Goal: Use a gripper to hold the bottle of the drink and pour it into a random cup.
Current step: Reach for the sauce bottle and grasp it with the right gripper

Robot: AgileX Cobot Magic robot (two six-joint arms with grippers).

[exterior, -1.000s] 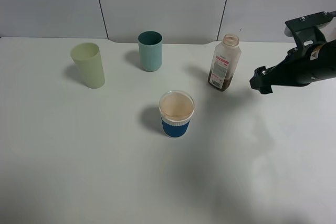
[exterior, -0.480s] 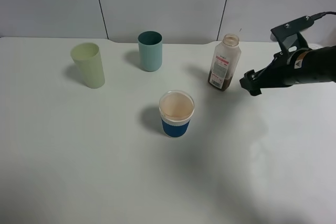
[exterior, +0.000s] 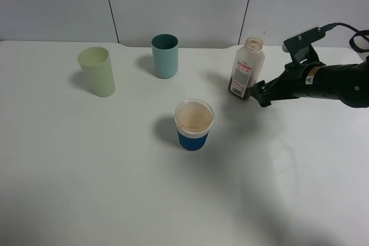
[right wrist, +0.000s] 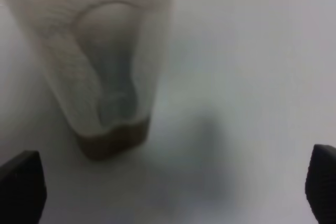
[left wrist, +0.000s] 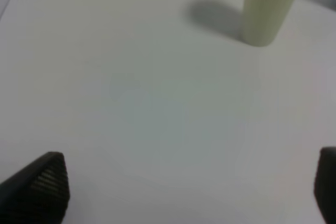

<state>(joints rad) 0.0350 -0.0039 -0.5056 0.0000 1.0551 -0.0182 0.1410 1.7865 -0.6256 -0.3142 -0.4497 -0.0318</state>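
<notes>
The bottle (exterior: 247, 68) is standing upright at the back right of the counter (exterior: 115, 188), behind the blue-banded cup (exterior: 194, 125). The right gripper (exterior: 259, 92) is hovering just beside it, fingers (right wrist: 20, 187) spread wide apart. Being light, thin plastic, it will probably squash and slip; its flat-sided body looks the best hold. Close up, it is showing blurred, neck cut off.

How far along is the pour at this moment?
Done: nothing yet. The bottle stands upright with its brown liquid inside, and no hand holds it. In hand: the right hand is open, close beside the bottle's lower part. Left: close on the bottle, lift it, carry it to the blue-banded cup and tip it.
</notes>
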